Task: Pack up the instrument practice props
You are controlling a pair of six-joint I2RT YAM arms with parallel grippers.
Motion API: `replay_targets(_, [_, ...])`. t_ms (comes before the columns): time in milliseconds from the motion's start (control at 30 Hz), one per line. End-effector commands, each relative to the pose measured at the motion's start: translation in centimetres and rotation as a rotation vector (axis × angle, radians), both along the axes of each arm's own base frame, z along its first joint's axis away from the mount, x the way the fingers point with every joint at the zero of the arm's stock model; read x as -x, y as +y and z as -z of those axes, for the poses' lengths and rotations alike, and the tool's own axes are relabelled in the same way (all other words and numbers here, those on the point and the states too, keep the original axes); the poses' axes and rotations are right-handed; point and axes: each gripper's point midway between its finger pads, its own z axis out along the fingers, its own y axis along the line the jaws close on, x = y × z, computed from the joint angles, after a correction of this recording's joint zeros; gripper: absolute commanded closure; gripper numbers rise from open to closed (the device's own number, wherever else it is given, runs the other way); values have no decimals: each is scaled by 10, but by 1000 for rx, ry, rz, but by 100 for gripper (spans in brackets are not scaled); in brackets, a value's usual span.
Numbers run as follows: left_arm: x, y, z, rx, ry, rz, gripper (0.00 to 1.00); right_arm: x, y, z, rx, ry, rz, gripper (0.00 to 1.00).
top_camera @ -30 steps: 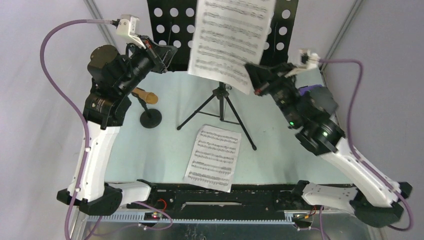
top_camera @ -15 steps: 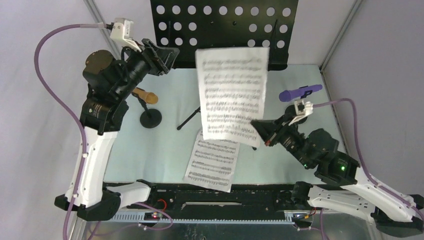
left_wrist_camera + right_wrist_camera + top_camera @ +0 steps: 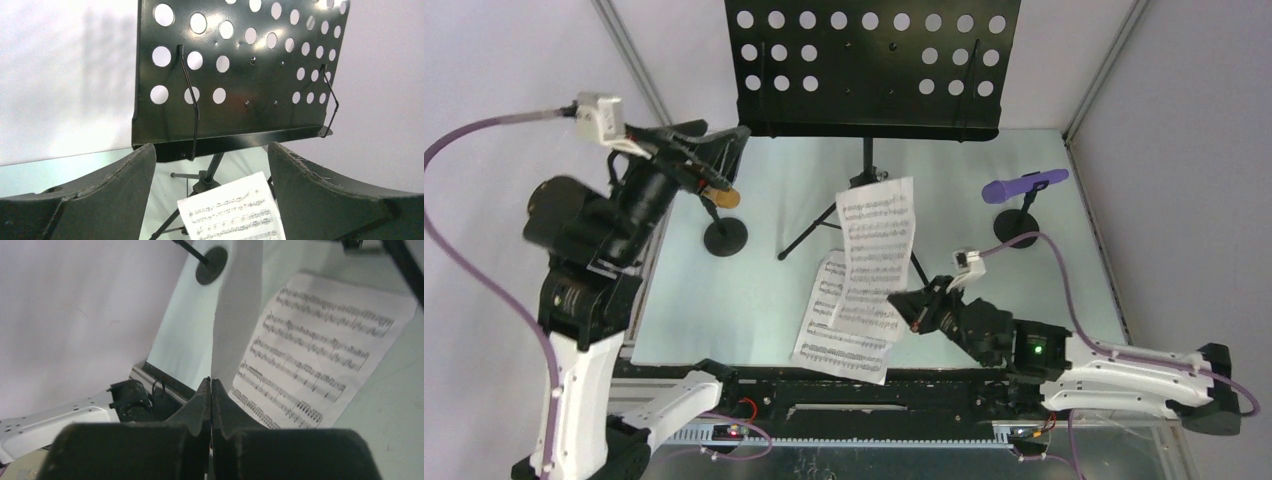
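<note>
Top external: the right pincer (image 3: 899,303) is clamped on the near right edge of the held page (image 3: 876,250), which hangs in the air above the counter (image 3: 724,290) and partly over the lying page (image 3: 836,340). The held page's long axis runs away from us toward the music rack (image 3: 871,70), its printed face up and its far end raised. The lying page points much the same way, slanted a little. The left pincer (image 3: 724,155) gapes open with nothing in it, near the tan microphone (image 3: 721,195); the purple microphone (image 3: 1022,186) stands well apart on the right.

Left wrist: both fingers stand wide with the bare rack between them, upright on its stand, and the top of the held page below.

Right wrist: the jaws meet on the paper's edge, and the sheet rises from them nearly edge-on, beside the lying page.

We judge the step to be stacking the sheets. To do it well, we would tip the held page flat, square its long edges with the lying page, and let go only once it is low, or it may flutter askew.
</note>
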Motion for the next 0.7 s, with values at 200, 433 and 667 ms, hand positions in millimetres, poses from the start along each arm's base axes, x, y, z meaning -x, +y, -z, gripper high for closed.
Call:
replay_targets(200, [26, 20, 28, -7, 13, -50, 11, -1, 34, 68, -302, 258, 126, 100])
replay_targets(433, [23, 14, 54, -10, 66, -26, 11, -4, 36, 139, -298, 416, 195, 100])
replay_targets(667, [24, 14, 75, -17, 99, -27, 11, -5, 35, 162, -277, 465, 232, 100])
